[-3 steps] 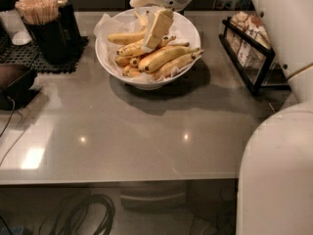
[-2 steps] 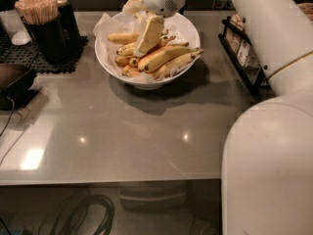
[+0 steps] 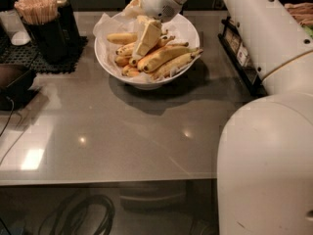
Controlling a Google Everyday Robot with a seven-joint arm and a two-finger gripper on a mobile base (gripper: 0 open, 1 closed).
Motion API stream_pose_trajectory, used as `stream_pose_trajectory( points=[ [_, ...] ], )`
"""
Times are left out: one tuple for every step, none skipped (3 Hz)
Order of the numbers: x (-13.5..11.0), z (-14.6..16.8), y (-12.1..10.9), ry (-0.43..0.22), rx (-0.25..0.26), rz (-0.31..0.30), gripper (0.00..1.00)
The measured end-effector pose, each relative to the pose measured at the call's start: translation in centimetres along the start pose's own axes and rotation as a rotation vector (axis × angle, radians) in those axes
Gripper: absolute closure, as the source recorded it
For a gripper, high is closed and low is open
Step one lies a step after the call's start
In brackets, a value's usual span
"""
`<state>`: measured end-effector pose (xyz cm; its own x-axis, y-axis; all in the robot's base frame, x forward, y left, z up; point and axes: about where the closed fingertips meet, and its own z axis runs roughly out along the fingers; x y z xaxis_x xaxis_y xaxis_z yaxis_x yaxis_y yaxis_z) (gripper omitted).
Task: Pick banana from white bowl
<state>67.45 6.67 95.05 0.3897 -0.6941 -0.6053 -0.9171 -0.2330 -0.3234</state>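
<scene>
The white bowl (image 3: 188, 29), lined with crinkled white paper, stands at the back centre of the grey table and holds several bananas. The long curved speckled banana (image 3: 164, 57) lies across the bowl's right half with its dark tip toward the bowl's front middle. Another long banana (image 3: 177, 64) lies just in front of it, and shorter ones (image 3: 122, 37) sit on the left. My gripper (image 3: 145, 40) reaches down from the top into the bowl's middle. It is low among the bananas, just left of the long banana's left end.
A black holder of wooden sticks (image 3: 38, 10) stands on a black mat at the back left. A dark object (image 3: 14, 80) sits at the left edge. A black rack (image 3: 239, 53) stands to the right of the bowl. My white arm and body (image 3: 266, 151) fill the right side.
The gripper has moved slightly left and lower into the bowl. My arm has swung further into view on the right. The bananas have not visibly moved.
</scene>
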Motion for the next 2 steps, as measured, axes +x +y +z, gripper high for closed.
stream_pose_trajectory(
  points=[
    [0.5, -0.3, 1.0, 0.01, -0.015, 0.022, 0.37],
    [1.1, -0.4, 2.3, 0.023, -0.041, 0.051, 0.39]
  ],
)
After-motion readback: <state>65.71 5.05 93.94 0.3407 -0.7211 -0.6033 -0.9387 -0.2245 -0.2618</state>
